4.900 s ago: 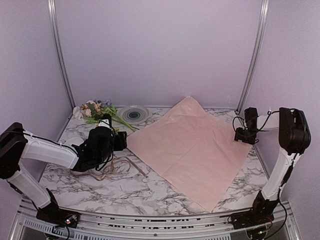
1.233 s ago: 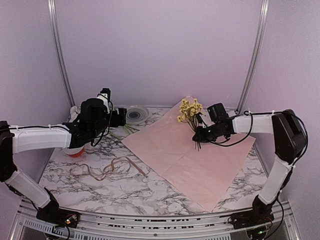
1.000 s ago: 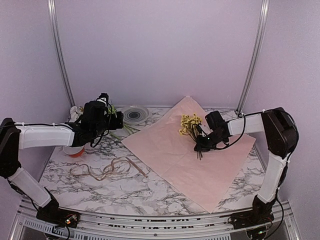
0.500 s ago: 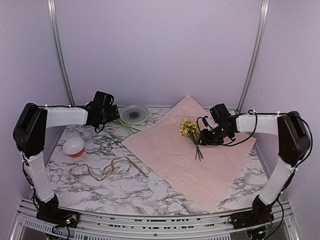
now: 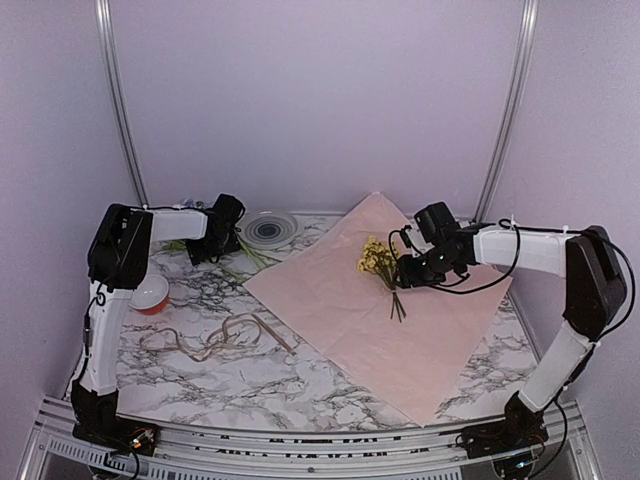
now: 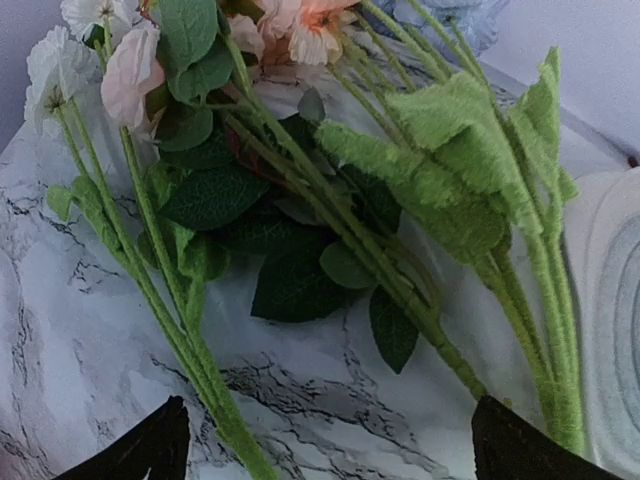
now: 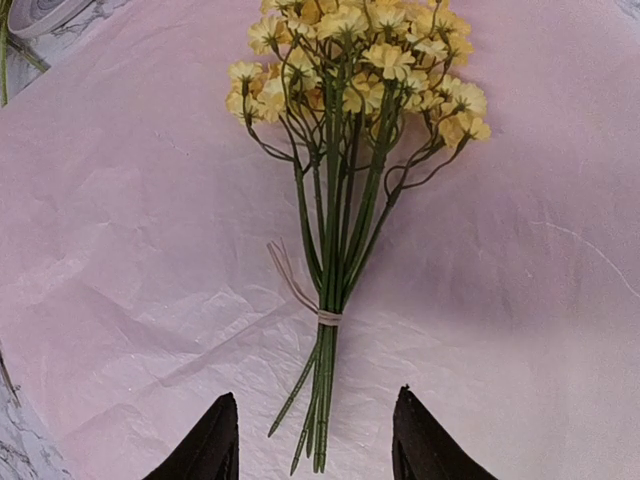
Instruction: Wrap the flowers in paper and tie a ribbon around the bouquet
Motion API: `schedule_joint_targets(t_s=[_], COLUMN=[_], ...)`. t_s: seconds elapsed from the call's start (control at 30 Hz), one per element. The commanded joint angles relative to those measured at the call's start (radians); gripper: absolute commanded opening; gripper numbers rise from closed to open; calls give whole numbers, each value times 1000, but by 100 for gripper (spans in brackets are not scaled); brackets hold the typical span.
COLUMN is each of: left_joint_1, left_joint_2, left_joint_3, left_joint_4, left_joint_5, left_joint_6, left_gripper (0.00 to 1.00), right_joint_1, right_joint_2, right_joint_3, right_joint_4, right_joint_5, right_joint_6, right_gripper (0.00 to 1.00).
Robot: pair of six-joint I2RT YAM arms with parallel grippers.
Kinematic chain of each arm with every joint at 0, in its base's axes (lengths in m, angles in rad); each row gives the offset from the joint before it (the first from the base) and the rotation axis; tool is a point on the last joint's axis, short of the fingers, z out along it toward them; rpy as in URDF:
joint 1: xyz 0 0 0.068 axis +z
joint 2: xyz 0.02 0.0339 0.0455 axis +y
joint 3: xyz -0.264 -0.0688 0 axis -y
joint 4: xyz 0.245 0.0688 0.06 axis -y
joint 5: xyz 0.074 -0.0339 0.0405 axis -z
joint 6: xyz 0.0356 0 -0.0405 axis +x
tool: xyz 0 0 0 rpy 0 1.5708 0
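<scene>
Hangs the right gripper [image 7: 315, 420], jaws parted and empty, over the yellow sprig [image 7: 340, 200] lying on the paper [image 5: 400, 340], and poises the left gripper [image 6: 328, 420], spread wide, above the flowers [image 6: 215, 195] at the table's [image 5: 250, 380] far left

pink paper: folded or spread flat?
Spread flat. The paper lies open on the table, no corner turned over, with the yellow sprig lying uncovered on top.

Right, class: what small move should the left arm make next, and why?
Probably lower the left arm and close its jaws on the green stems of the flowers. The jaws stand open above them. That bunch lies on the marble table, off the pink paper, where the yellow sprig already lies.
</scene>
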Motion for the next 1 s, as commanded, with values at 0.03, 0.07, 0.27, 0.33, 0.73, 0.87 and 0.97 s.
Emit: schedule_joint_targets(t_s=[0.03, 0.07, 0.27, 0.33, 0.73, 0.87, 0.97], left_joint_1=[-5, -5, 14, 19, 67, 68, 68], left_joint_2=[10, 6, -35, -51, -233, -271, -300], left_joint_3=[-39, -56, -151, -180, -447, -513, -534], left_joint_4=[-180, -181, -161, -132, 21, 55, 67], left_joint_5=[-49, -54, 0, 29, 164, 173, 177], left_joint_6=[-64, -63, -40, -17, -72, -83, -88], left_gripper=[99, 98, 83, 76, 0, 0, 0], right_joint_1=[16, 19, 27, 30, 33, 34, 34], right_joint_2=[-4, -5, -12, -19, -95, -108, -119], right_joint_3=[22, 21, 36, 35, 2, 0, -5], right_joint_4=[-8, -5, -12, -14, -30, -28, -23], right_joint_5=[32, 31, 50, 59, 87, 81, 78], right_joint_6=[-13, -11, -22, -23, -33, -30, -27], right_gripper=[50, 50, 50, 50, 51, 51, 50])
